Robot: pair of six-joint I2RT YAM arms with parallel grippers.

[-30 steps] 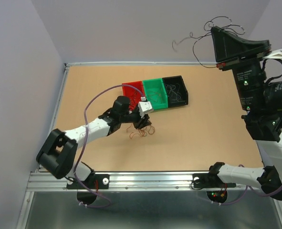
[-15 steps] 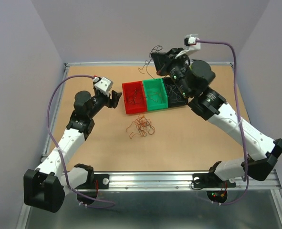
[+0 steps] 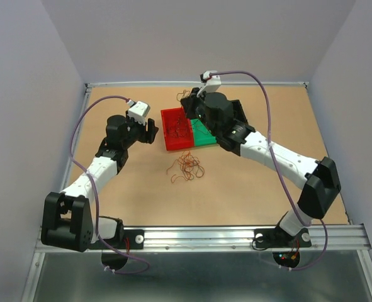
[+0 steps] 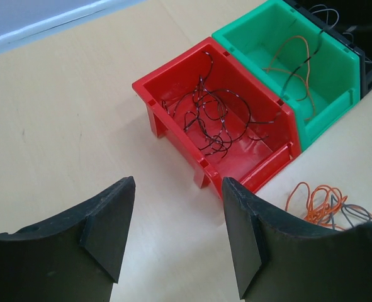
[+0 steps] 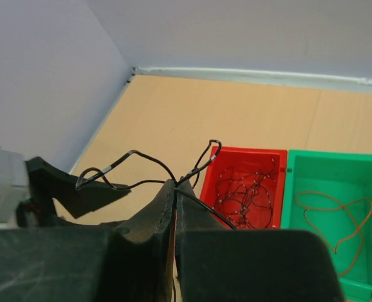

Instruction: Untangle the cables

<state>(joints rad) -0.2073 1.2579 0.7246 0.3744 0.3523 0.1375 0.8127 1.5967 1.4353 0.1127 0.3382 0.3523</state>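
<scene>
The cables [image 3: 186, 168] lie as a small orange and brown tangle on the table in front of the bins; the left wrist view shows this tangle [image 4: 321, 201] at its right edge. My left gripper [image 3: 149, 131] stands open just left of the red bin [image 3: 179, 146], with bare table between its fingers [image 4: 107, 233]. My right gripper [image 3: 187, 102] hovers over the red bin's far end, shut on a thin black wire [image 5: 145, 157] that loops out on both sides of the jaws. Dark wires [image 4: 217, 119] lie in the red bin [image 4: 267, 167], and an orange one [image 4: 296, 53] in the green bin [image 4: 327, 107].
The red, green [image 3: 204, 133] and black bins stand in a row at the table's middle back; the right arm covers most of the black bin [image 4: 371, 60]. Purple arm cables arc above both arms. A raised rail runs along the table's edges.
The right arm swung down from high at the far right to over the red bin, still carrying the black wire. The left arm pulled back from the tangle and its jaws opened.
</scene>
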